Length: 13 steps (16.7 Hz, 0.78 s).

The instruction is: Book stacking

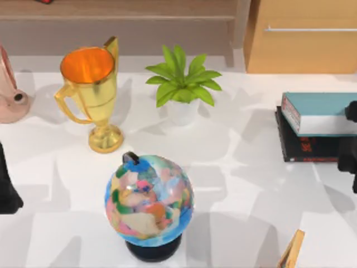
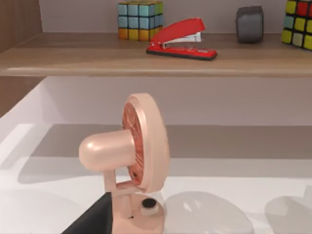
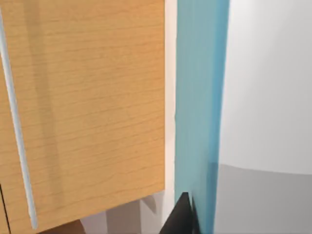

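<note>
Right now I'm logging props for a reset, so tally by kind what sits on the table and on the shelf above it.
Books: 2, teal-blue book on black book
Trophy: 1
Potted plant: 1
Globe: 1
Pink fan: 1
Puzzle cubes: 2, and
Red stapler: 1
Grey block: 1
Total: 10

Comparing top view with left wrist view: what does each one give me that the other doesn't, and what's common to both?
Top view alone: the teal book lying on the black book at the table's right edge, with the right gripper by them, plus a gold trophy, a potted plant and a globe. Left wrist view alone: a shelf holding a red stapler and puzzle cubes. Shared: the pink fan and the white table.
</note>
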{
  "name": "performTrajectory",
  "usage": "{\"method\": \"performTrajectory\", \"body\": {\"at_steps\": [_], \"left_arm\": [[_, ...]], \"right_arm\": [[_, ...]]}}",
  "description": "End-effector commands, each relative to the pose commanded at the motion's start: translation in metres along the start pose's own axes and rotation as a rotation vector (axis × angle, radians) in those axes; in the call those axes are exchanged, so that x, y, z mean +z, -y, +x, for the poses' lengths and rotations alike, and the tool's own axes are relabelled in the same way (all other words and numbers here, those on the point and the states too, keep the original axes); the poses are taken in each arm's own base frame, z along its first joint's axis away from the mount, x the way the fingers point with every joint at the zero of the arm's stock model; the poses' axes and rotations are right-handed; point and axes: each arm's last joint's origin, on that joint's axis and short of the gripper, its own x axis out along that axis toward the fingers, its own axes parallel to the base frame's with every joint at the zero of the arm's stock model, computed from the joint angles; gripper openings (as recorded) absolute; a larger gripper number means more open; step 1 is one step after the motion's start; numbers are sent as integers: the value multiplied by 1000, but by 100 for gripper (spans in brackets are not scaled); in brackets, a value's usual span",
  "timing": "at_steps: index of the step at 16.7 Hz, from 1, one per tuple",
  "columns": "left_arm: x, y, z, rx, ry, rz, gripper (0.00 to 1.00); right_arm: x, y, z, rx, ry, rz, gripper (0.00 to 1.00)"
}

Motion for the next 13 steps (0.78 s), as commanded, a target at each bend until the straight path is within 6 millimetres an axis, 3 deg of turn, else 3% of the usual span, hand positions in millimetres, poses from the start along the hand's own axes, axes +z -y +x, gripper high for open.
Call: {"method": "performTrajectory", "body": {"at_steps": [2,13], "left_arm": [[0,0,0,0,0,0,100],[0,0,0,0,0,0,100]], "right_arm": [[0,0,0,0,0,0,0],[0,0,0,0,0,0,83]]}}
